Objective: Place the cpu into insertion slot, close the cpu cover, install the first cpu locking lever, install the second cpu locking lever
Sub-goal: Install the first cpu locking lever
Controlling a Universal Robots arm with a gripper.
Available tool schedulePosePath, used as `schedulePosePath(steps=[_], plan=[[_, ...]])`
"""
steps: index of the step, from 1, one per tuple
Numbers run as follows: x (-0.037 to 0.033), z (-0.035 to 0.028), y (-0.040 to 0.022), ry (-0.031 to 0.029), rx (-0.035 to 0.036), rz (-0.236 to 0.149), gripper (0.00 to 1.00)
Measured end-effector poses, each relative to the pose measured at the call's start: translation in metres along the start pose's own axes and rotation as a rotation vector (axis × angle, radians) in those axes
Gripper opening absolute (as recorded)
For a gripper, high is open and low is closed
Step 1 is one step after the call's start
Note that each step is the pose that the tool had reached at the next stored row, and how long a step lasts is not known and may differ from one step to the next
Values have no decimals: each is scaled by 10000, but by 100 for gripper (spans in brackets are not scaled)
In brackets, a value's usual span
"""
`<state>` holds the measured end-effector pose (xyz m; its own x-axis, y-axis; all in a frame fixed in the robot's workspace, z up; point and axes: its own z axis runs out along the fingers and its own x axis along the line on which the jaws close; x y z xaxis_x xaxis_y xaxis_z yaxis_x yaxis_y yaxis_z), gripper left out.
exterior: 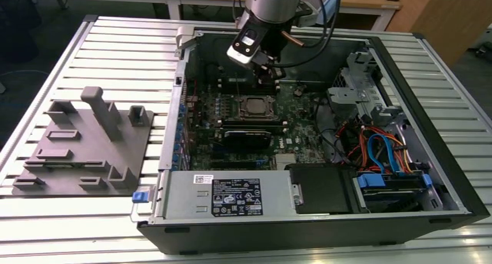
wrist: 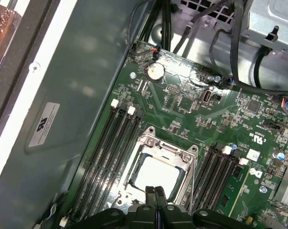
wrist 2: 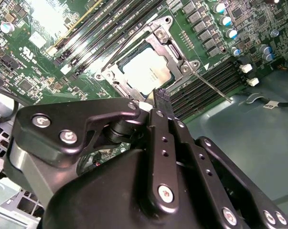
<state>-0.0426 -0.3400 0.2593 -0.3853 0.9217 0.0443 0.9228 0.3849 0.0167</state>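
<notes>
The cpu (wrist: 158, 174) lies flat in the insertion slot (exterior: 256, 107) on the green motherboard, its silver top showing in both wrist views (wrist 2: 146, 71). The cpu cover (wrist: 168, 149) is down around it as a silvery frame (wrist 2: 170, 45). One thin metal locking lever (wrist 2: 211, 87) juts from the socket's corner out over the memory slots. My gripper (wrist: 154, 192) hangs just above the socket's edge, shut with nothing between its black fingertips (wrist 2: 163, 95). In the exterior view the gripper (exterior: 265, 72) sits just behind the socket inside the case.
Long black memory slots (wrist: 112, 143) flank the socket on both sides. The case wall (wrist: 72, 95) stands close by. Cables (exterior: 377, 149), a drive cage (exterior: 361, 88) and the power supply (exterior: 230, 195) fill the case. A grey fixture block (exterior: 84, 143) rests on the table at the exterior view's left.
</notes>
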Motion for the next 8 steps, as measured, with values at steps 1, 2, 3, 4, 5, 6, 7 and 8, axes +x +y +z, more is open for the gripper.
schedulePosePath(steps=[1,2,3,4,5,6,7,8], plan=[[0,0,0,1,3,-70,11],[0,0,0,2,6,-153,11],[0,0,0,4,11,-255,11],[0,0,0,6,16,-371,11],[0,0,0,9,23,-507,11],[0,0,0,11,29,-649,11],[0,0,0,14,35,-810,11],[0,0,0,16,42,-953,11]])
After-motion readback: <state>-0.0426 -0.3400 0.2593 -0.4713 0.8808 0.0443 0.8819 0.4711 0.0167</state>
